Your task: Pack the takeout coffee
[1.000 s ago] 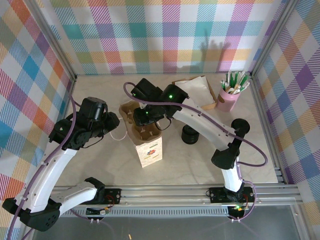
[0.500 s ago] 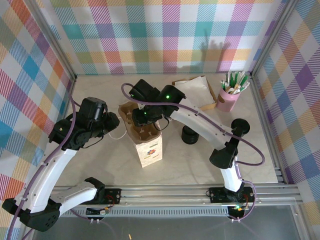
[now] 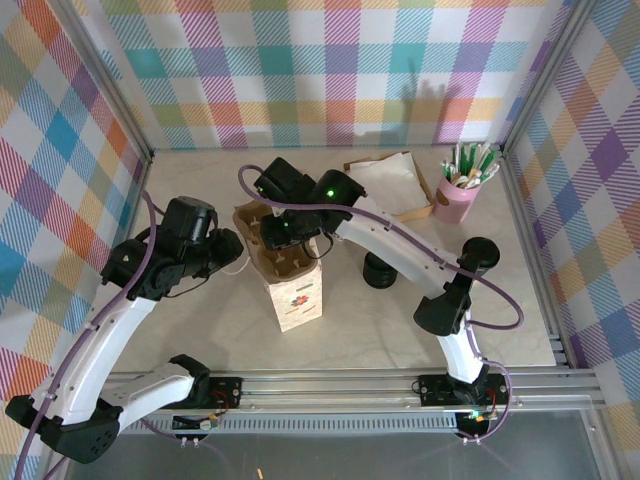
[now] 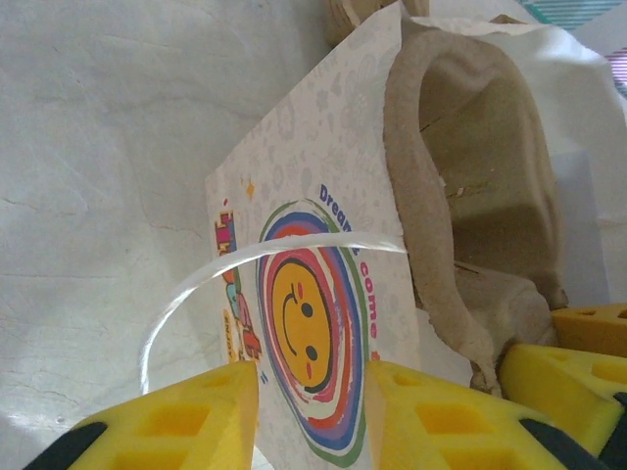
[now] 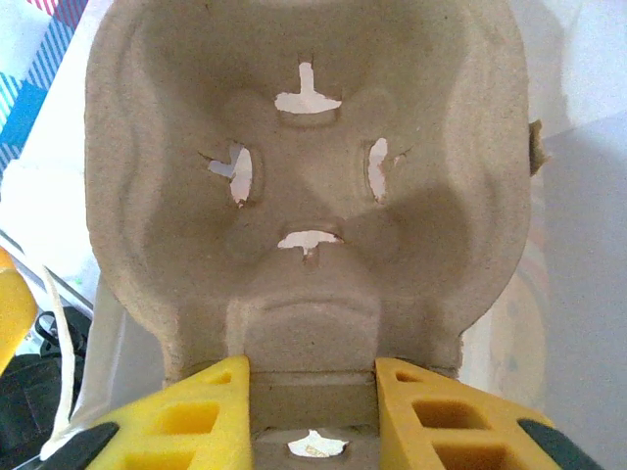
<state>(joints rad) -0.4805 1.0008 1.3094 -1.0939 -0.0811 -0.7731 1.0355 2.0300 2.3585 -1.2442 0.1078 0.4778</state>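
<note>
Moulded pulp is what goes into the bag at this stage: a pulp cup carrier (image 3: 278,245) sits in the mouth of the upright paper bag (image 3: 300,300), its upper part above the rim.

Status, as judged:
- Carrier loading: in progress, not fully seated
- Coffee loading: not yet done

Right gripper (image 5: 312,392): the yellow fingers (image 5: 211,411) pinch the narrow middle bridge of the carrier, one at each side of it. The right wrist view shows all visible carrier wells empty, with only slotted holes in the floor.

Left gripper (image 4: 309,392): its fingers (image 4: 196,421) stand apart with the bag's smiley-printed wall beyond them, close to the white handle loop (image 4: 225,284). They do not clamp the wall.

The takeout coffee cannot be identified with certainty. A black round-topped item (image 3: 380,268) stands on the table (image 3: 350,330) just right of the bag, partly under the right arm, and may be it; it is outside both carrier and bag.

A pink cup of straws (image 3: 455,195) stands at the far right, beside a tray of napkins (image 3: 395,180)
</note>
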